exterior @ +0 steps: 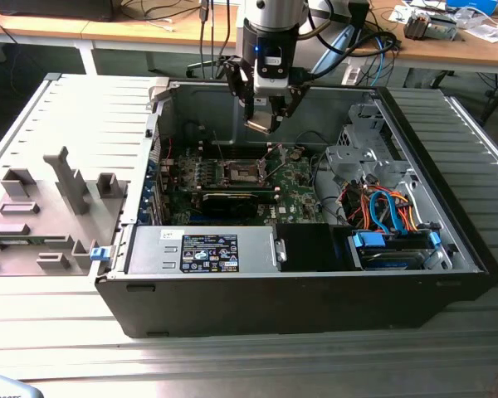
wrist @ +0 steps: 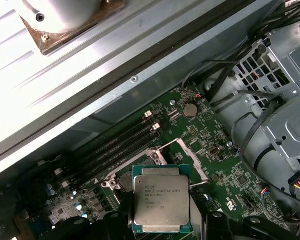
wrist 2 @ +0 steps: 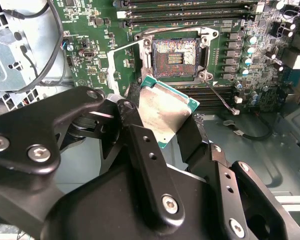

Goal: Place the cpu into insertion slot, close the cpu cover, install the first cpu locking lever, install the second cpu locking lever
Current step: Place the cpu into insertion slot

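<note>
My gripper (exterior: 266, 116) hangs inside the open computer case, shut on the cpu (exterior: 262, 125). In both wrist views the cpu (wrist 2: 167, 107) (wrist: 161, 202) is a flat silver square with a green rim, clamped by its edges between the black fingers (wrist 2: 140, 145). The insertion slot (wrist 2: 176, 56) lies uncovered on the green board a short way below and ahead of the cpu; I see its dark centre and silvery rim. The cpu cover (wrist: 189, 154) stands swung up beside the slot. A thin wire lever (wrist 2: 222, 95) sticks out, unlatched, from the slot's corner.
Long black memory slots (wrist 2: 190, 10) run beside the socket. A grey drive cage (exterior: 361, 157) and coloured cables (exterior: 382, 207) fill the case at the exterior view's right. The power supply (exterior: 203, 249) sits along the front, and a grey plate with part holders lies at the left.
</note>
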Available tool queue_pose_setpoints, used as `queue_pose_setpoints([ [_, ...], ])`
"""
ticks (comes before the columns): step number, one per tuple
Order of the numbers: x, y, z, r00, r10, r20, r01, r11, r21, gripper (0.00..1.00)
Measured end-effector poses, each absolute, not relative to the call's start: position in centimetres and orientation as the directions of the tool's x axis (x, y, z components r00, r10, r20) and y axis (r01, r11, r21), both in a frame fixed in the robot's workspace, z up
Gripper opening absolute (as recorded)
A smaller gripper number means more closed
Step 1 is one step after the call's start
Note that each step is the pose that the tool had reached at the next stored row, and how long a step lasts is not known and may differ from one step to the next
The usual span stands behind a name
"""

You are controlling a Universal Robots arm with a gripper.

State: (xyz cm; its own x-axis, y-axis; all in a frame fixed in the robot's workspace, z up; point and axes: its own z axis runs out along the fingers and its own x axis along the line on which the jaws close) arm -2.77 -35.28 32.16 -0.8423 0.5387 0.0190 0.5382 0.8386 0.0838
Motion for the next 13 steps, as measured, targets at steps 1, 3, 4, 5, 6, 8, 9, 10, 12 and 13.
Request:
queue_pose_setpoints([
  [1,-2.77,-35.28,32.16,-0.842,0.539,0.019,0.539,0.838,0.084,0.54],
  [3,-2.77,-35.28,32.16,-0.841,0.54,0.019,0.54,0.838,0.084,0.54],
  [4,-2.77,-35.28,32.15,-0.841,0.541,0.019,0.54,0.837,0.084,0.54],
  [5,-2.77,-35.28,32.15,-0.841,0.541,0.019,0.541,0.837,0.084,0.54],
  [6,-2.77,-35.28,32.14,-0.84,0.542,0.019,0.541,0.837,0.084,0.54],
  [8,-2.77,-35.28,32.14,-0.84,0.543,0.019,0.542,0.836,0.084,0.54],
  [9,-2.77,-35.28,32.14,-0.84,0.543,0.019,0.543,0.836,0.084,0.54],
  [10,-2.77,-35.28,32.13,-0.839,0.544,0.019,0.544,0.835,0.084,0.54],
  [12,-2.77,-35.28,32.13,-0.838,0.545,0.019,0.544,0.835,0.084,0.54],
  [13,-2.77,-35.28,32.12,-0.838,0.545,0.019,0.545,0.834,0.084,0.54],
])
